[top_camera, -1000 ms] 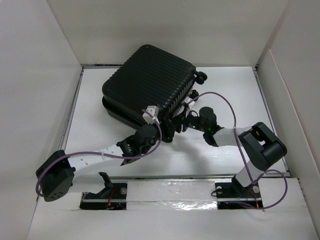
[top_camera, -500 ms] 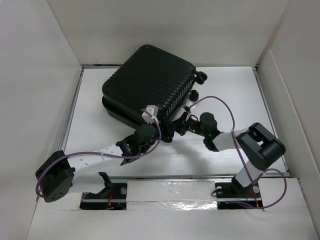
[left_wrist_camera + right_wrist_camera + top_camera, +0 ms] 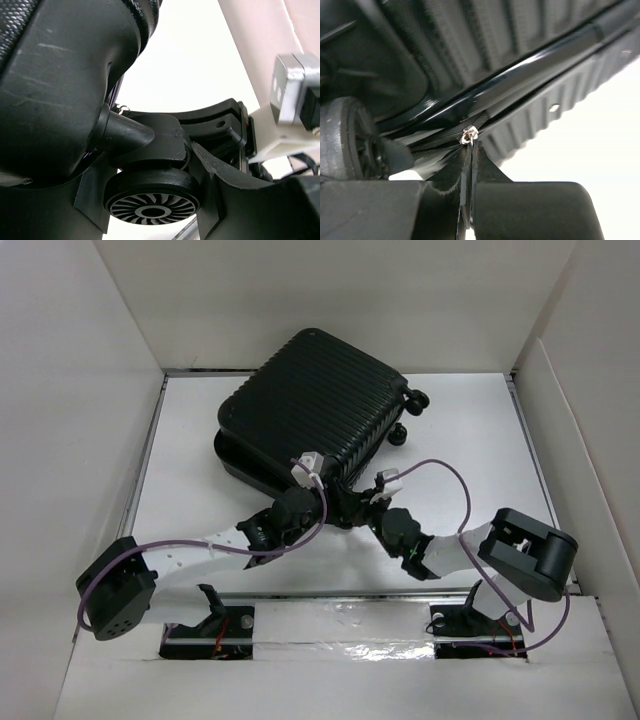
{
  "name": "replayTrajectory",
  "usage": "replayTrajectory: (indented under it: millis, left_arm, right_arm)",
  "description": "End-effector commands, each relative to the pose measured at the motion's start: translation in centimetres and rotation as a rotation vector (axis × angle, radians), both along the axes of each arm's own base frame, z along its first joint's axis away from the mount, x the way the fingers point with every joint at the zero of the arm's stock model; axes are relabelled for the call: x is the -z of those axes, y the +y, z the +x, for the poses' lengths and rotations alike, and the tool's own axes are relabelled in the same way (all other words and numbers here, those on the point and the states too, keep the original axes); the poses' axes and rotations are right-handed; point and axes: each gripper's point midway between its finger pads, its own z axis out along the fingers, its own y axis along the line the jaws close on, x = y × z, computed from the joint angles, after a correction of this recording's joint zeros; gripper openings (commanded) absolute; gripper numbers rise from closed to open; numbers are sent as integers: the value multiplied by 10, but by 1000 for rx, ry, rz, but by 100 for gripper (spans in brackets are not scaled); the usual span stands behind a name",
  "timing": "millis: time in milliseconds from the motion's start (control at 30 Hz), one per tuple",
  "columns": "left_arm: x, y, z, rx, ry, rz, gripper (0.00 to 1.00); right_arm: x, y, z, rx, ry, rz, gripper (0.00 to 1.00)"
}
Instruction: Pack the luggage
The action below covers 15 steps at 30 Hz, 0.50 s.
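Note:
The luggage (image 3: pixel 315 405), a black ribbed hard-shell suitcase, lies flat at the back middle of the white table, its lid down over the lower shell. Both grippers meet at its near corner. My left gripper (image 3: pixel 336 502) (image 3: pixel 150 200) is closed on one of the suitcase's small black wheels (image 3: pixel 150 192), with a finger (image 3: pixel 225 200) on either side of it. My right gripper (image 3: pixel 362 502) (image 3: pixel 470 187) is shut on the thin black zipper pull (image 3: pixel 470 165), which hangs from the silver slider (image 3: pixel 469 135) on the seam between the two shells.
White walls close in the table (image 3: pixel 200 510) on the left, back and right. Two more suitcase wheels (image 3: pixel 412 400) stick out at the far right corner. Purple cables (image 3: pixel 450 475) loop over both arms. The arm bases (image 3: pixel 220 625) sit at the near edge.
The right gripper has closed on the zipper pull and moved slightly nearer, its arm folding back. The suitcase has shifted a little to the right. The left gripper has kept its hold on the wheel.

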Motion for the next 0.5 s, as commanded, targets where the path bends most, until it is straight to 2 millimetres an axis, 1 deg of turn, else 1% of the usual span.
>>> replayTrajectory:
  millis: [0, 67, 100, 133, 167, 200, 233, 267, 300, 333, 367, 400, 433, 467]
  left_arm:
    - [-147, -28, 31, -28, -224, -435, 0]
    - [-145, -28, 34, -42, -218, -421, 0]
    - [-147, -26, 32, -41, -221, -432, 0]
    - [-149, -23, 30, -40, -226, -439, 0]
    - [-142, -17, 31, -62, -218, -420, 2]
    - [-150, -8, 28, -75, -231, -425, 13]
    - [-148, -3, 28, -90, -239, -395, 29]
    - [-135, 7, 30, -132, -217, -333, 56]
    - [-145, 18, 27, -152, -230, -336, 67]
    - [-142, 26, 26, -170, -233, -304, 75]
    - [-131, 38, 27, -209, -216, -245, 85]
    - [-141, 54, 26, -242, -231, -245, 87]
    - [-140, 68, 30, -281, -227, -219, 88]
    - [-127, 84, 31, -325, -200, -154, 88]
  right_arm:
    - [-57, 66, -74, -211, -167, 142, 0]
    - [-62, 67, -76, -197, -178, 169, 0]
    - [-64, 67, -77, -200, -191, 179, 0]
    - [-63, 66, -75, -204, -177, 187, 0]
    - [-57, 62, -73, -204, -159, 176, 0]
    - [-57, 52, -63, -187, -152, 180, 0]
    - [-56, 53, -65, -238, -144, 191, 0]
    - [-53, 48, -62, -249, -135, 191, 0]
    - [-46, 43, -62, -265, -123, 178, 0]
    - [-45, 41, -58, -297, -122, 173, 0]
    - [-43, 39, -55, -304, -115, 161, 0]
    - [-37, 39, -53, -316, -95, 134, 0]
    - [-39, 37, -51, -341, -101, 127, 0]
    - [-39, 36, -50, -350, -101, 123, 0]
